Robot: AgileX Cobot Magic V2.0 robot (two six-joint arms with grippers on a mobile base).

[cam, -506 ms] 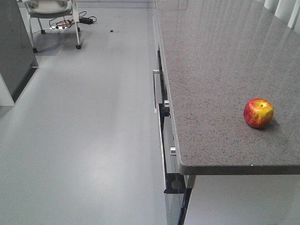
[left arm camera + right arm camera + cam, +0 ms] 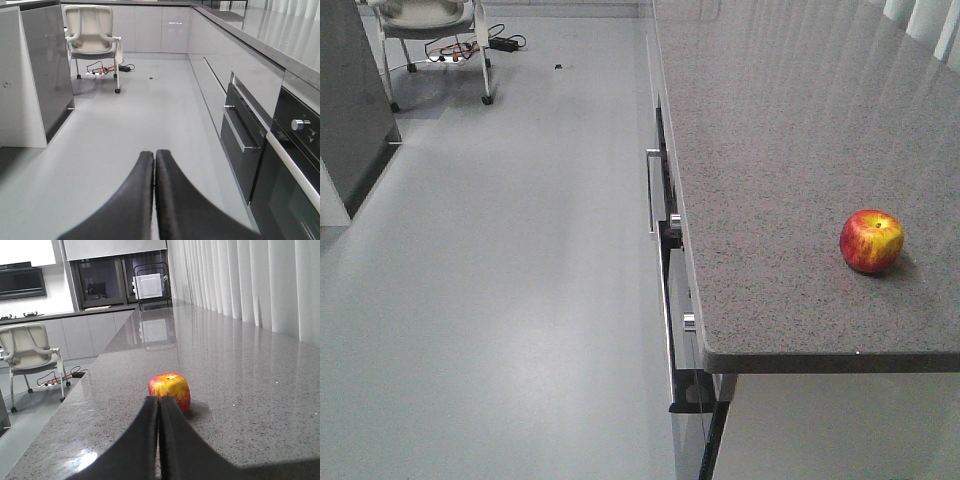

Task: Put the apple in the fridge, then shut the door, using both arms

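No change is noted against the earlier front view: the apple (image 2: 871,241) is unmoved, close to the worktop's (image 2: 770,140) near edge. A grey floor (image 2: 520,300) and a white chair (image 2: 92,30) are seen beyond. The left gripper (image 2: 154,156) is held closed above the floor. The right gripper (image 2: 159,401), closed and empty, is pointed at the apple.

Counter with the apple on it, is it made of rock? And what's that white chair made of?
The counter looks like polished stone, maybe granite or a man-made copy: it is grey with tiny speckles and shiny enough to show reflections. The chair looks like off-white plastic, smooth and moulded, but it is too far away to be sure.
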